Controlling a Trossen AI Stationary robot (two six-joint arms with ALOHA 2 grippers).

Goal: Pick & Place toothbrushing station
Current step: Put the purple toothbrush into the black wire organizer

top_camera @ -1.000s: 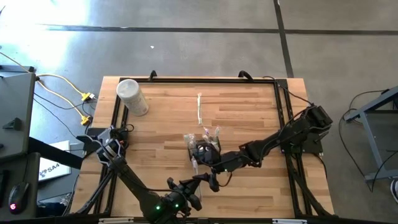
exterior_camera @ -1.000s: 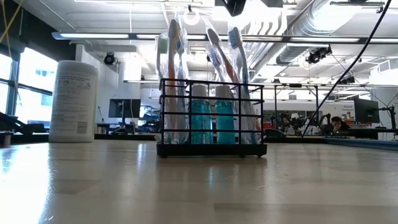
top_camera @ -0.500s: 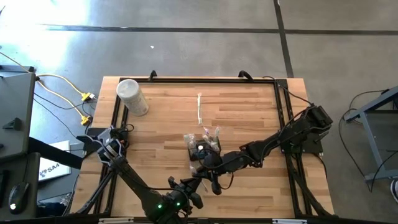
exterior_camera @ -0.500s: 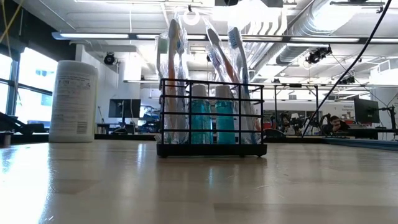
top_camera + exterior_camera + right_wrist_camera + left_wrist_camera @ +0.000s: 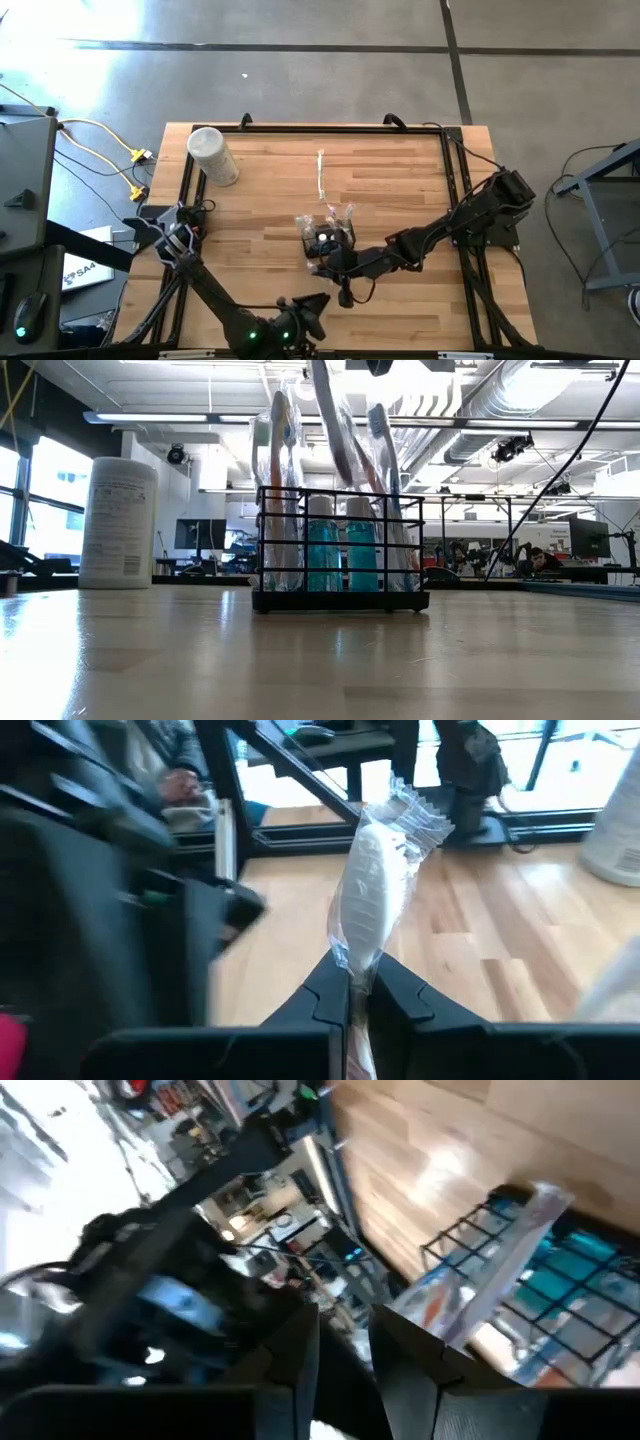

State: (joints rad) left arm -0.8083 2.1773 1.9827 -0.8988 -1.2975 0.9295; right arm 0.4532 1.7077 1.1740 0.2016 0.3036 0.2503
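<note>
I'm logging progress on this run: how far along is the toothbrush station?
Done: the black wire holder already stands several wrapped toothbrushes and two teal bottles. In hand: the right gripper is shut on a wrapped toothbrush above the holder. Left: one wrapped toothbrush on the table.

White canister [image 5: 212, 155] stands near table's [image 5: 400, 170] corner.

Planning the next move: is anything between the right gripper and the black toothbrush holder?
Nothing visible. The right gripper is shut on a wrapped toothbrush directly above the black wire holder. The white canister stands far off; the left gripper waits near the table's front edge.
</note>
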